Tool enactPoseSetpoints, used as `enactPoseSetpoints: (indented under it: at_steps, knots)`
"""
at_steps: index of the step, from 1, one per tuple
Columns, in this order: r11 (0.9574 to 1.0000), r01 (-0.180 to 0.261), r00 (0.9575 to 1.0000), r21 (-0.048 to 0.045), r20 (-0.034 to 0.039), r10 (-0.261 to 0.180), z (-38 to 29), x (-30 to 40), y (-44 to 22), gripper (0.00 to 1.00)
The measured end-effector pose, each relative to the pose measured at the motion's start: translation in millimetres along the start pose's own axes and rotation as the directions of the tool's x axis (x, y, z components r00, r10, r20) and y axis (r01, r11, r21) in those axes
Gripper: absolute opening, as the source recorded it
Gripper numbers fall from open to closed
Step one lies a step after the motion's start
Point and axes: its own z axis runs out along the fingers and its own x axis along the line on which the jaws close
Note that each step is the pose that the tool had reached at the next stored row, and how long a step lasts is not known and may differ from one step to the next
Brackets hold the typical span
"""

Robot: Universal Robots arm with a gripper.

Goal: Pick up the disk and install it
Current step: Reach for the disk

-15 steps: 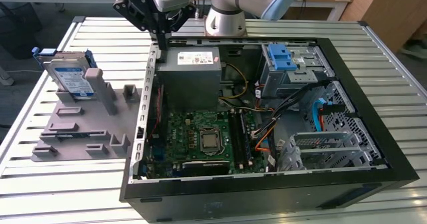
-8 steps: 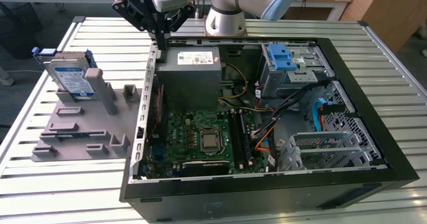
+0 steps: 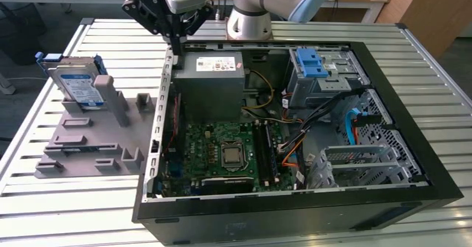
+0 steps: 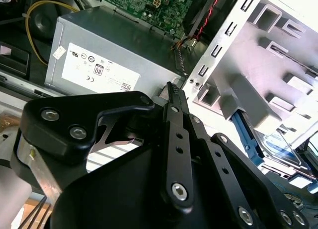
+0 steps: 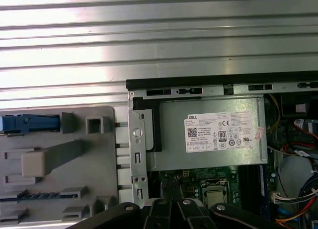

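Exterior view, black tool (image 3: 177, 41) upper left over slatted metal worktop (image 3: 74, 214), fingers pinched together, empty, disk (image 3: 77, 84) upright in grey rack (image 3: 88, 147) at left, second wrist view, labelled disk (image 4: 278, 142) behind blocky rack (image 4: 248, 97), first wrist view, disk (image 5: 30, 123) edge-on, blue-framed.

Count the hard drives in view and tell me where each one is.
1: the disk stands in the grey holder at the exterior view's left, outside the computer case. More may hide inside.
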Motion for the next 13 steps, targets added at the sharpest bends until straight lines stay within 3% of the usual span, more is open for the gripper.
enactPoseSetpoints:
  at_steps: [13]
  knots:
    - [1.0000,0.000,1.0000,0.0000,0.0000,0.000,0.1,2.8,-0.2,0.11]
